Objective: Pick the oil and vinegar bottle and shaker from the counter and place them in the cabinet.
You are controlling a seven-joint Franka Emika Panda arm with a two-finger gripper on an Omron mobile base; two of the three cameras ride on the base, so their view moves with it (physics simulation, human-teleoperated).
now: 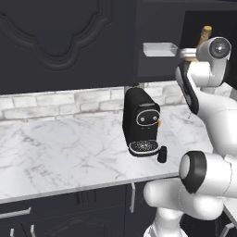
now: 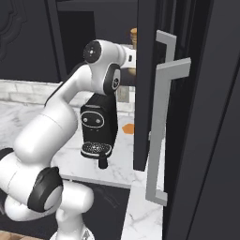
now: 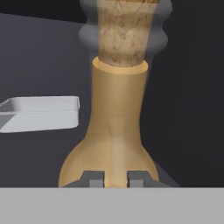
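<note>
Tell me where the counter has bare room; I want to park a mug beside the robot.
The counter is bare from the coffee machine leftward to the picture's edge, back to the brick wall. It is crowded around the machine's front, where the shaker stands by its drip tray. The bottle is up in the cabinet, between the gripper fingers.
</note>
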